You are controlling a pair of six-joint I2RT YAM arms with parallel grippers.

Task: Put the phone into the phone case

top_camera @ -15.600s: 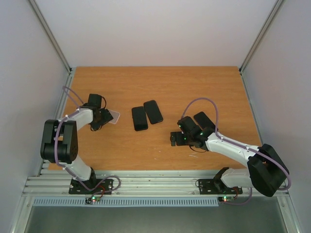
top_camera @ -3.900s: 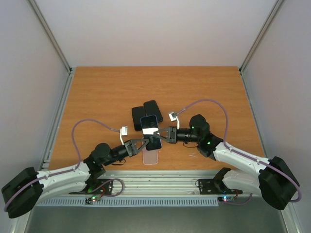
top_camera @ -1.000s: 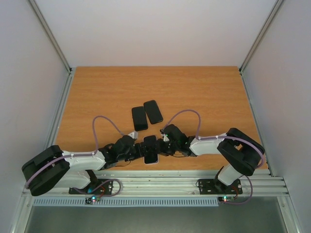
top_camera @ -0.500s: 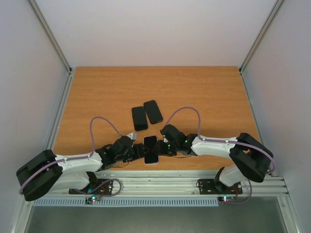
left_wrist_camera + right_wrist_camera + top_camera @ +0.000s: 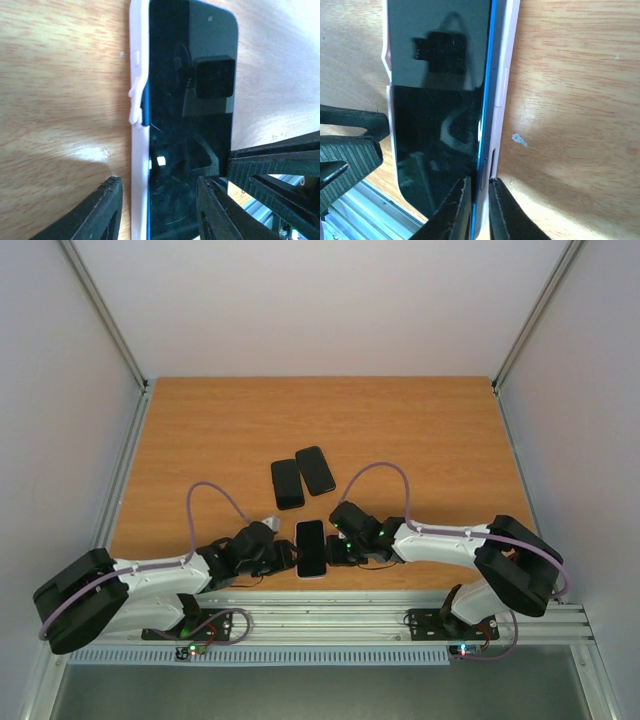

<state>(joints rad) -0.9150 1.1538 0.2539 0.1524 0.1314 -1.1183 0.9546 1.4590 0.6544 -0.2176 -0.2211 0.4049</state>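
Left wrist: left claw (image 5: 156, 200) half-open astride phone case (image 5: 136, 75) rim; right claw (image 5: 479, 184) nearly closed over phone (image 5: 435, 110) edge.

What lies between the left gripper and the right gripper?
The phone and its white case lie between the left gripper and the right gripper; the top external view shows this.

Three dark phones (image 5: 311, 547), one white phone case (image 5: 137, 65).

Setting: robotics lab test cell.
Enclosure: plain white panels (image 5: 320, 300) on three sides, aluminium struts (image 5: 103, 308) at the upper corners.
Bench: bare wood-grain surface (image 5: 420, 430).
Mounting: two cabled robot arms (image 5: 150, 575) bolted to a slotted rail (image 5: 330, 618), lower edge.
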